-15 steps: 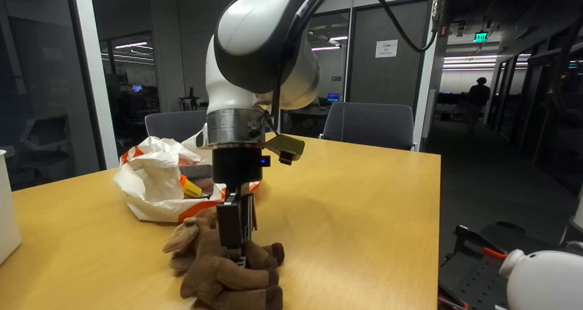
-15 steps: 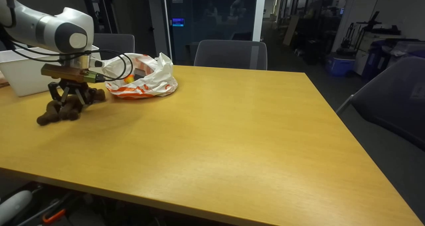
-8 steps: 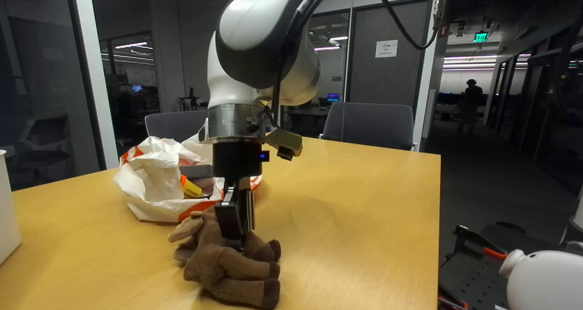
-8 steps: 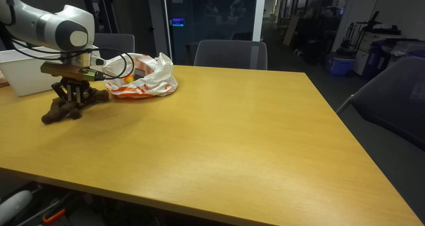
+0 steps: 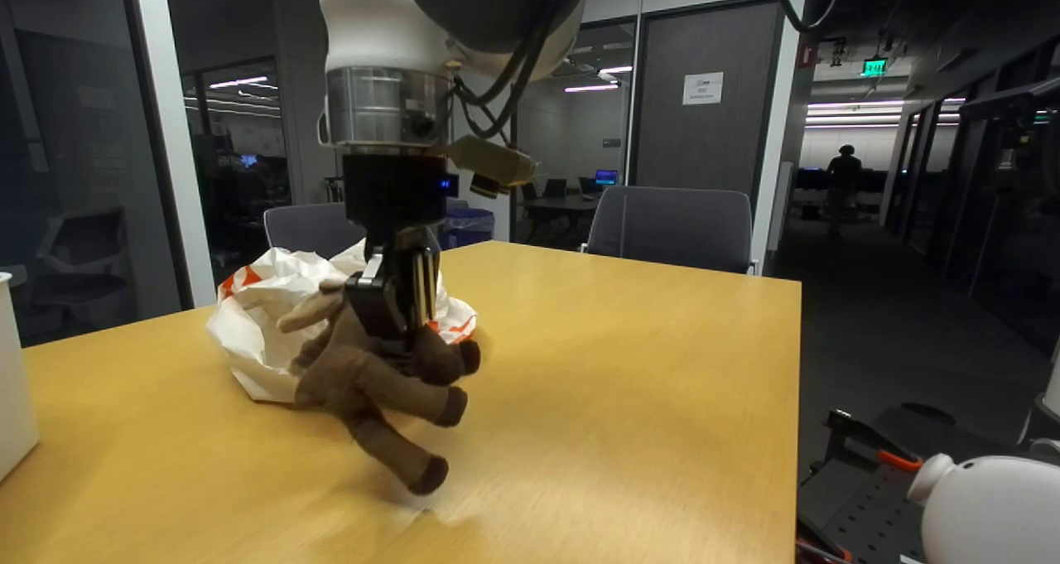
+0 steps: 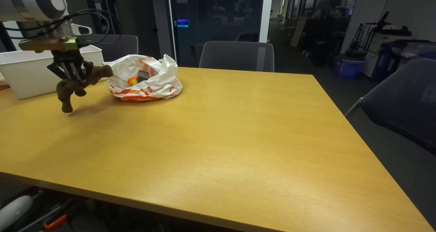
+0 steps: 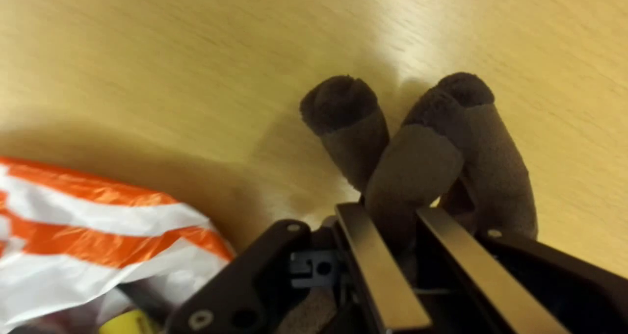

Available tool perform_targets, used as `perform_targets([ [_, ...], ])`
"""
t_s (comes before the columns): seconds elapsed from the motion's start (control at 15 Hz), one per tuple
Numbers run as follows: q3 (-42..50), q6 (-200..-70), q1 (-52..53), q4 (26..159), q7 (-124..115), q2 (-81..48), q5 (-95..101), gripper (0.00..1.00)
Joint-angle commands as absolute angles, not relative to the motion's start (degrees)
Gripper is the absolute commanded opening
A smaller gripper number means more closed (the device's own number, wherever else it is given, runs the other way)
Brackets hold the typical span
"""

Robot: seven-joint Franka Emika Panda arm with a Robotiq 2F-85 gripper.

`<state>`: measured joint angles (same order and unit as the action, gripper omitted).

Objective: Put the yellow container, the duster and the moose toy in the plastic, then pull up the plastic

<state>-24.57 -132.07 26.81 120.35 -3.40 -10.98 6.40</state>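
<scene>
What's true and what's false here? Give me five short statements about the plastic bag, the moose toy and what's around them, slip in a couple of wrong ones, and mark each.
1. The yellow container and the duster are both in the plastic bag. True.
2. The print on the plastic bag is blue. False: it is orange-red.
3. The hand grips the moose toy. True.
4. A white box stands on the table. True.
5. The moose toy lies inside the plastic bag. False: it hangs from the hand, with its legs over the table.
</scene>
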Motion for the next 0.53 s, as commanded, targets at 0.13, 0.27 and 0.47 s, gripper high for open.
perform_targets([
  [0.13,-20.19,-127.09,27.43,115.39,-11.29,-8.25,26.49,0.11],
  [0.27,-18.31,-127.45,26.94,112.97,-13.96,-9.33,34.30,0.11],
  [0.47,-15.61,-128.67,26.22,108.91,-19.49,-11.67,46.17,0.11],
])
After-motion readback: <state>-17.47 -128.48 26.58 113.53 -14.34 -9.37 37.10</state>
